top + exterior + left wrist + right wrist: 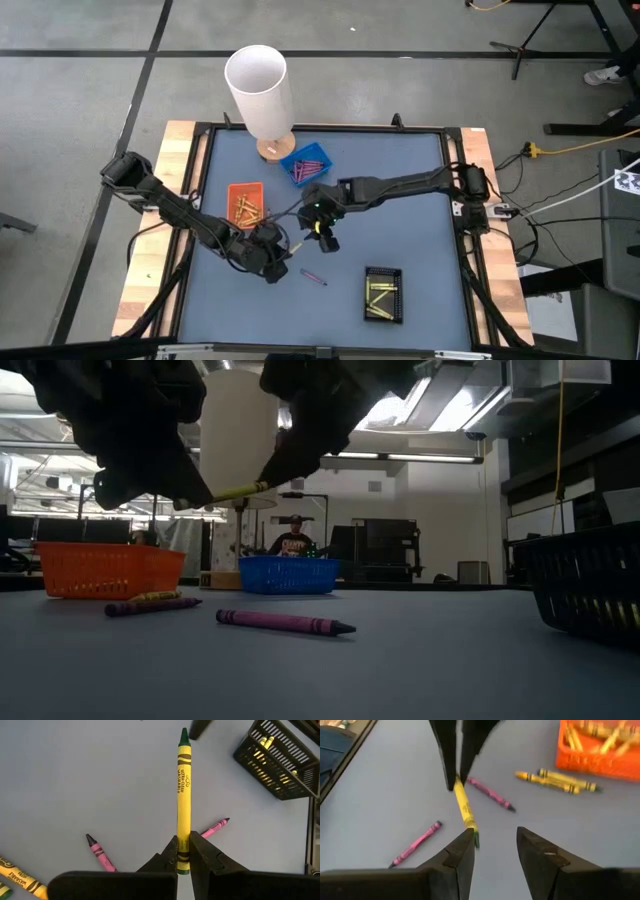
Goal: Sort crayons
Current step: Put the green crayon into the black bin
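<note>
So, my left hand (183, 854) is closed on the yellow crayon (183, 800), pinching it at the blunt end, so the rest sticks out free w/ the green tip forward. I judge this is for a handover: a long free part gives the other hand room to take it. The crayon is in the air above the tabletop (400, 210), near the middle, not touching anything.

My right hand (492, 845) is open, fingers apart, and the crayon tip is just beside one finger, not yet between them. So no grip there yet.

Pose: left arm comes in from the left edge & bends low over the tabletop, right arm reaches across from the right side, both hands meet nose to nose between the orange tray (246, 199) and the black tray (383, 295).

Other crayons: two pink ones (415, 843) lie loose under the hands, some gold ones beside the orange tray. Yellow ones are already in the black tray, probably where this one goes.
</note>
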Controlling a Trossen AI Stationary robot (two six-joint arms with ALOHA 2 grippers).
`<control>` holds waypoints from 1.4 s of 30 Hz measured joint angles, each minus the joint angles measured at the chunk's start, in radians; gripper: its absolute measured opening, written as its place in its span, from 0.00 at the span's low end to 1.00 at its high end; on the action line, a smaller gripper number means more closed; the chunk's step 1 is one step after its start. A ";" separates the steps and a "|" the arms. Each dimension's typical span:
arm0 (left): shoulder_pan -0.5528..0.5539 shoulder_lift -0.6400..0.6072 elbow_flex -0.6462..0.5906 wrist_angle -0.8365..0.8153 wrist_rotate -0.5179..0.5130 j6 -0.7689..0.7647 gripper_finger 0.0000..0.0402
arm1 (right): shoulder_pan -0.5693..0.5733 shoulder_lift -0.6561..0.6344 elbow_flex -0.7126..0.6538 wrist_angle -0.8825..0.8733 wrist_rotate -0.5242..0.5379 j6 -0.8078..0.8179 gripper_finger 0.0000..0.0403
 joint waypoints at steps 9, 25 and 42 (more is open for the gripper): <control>0.000 0.000 0.000 0.019 0.000 0.003 0.02 | 0.043 0.000 0.000 0.011 0.000 -0.088 0.36; 0.000 0.000 0.000 0.102 -0.011 0.061 0.02 | 0.047 0.000 0.000 0.013 0.010 -0.088 0.36; 0.000 -0.001 0.000 0.104 -0.053 0.075 0.02 | 0.047 0.000 0.000 0.009 -0.002 -0.088 0.10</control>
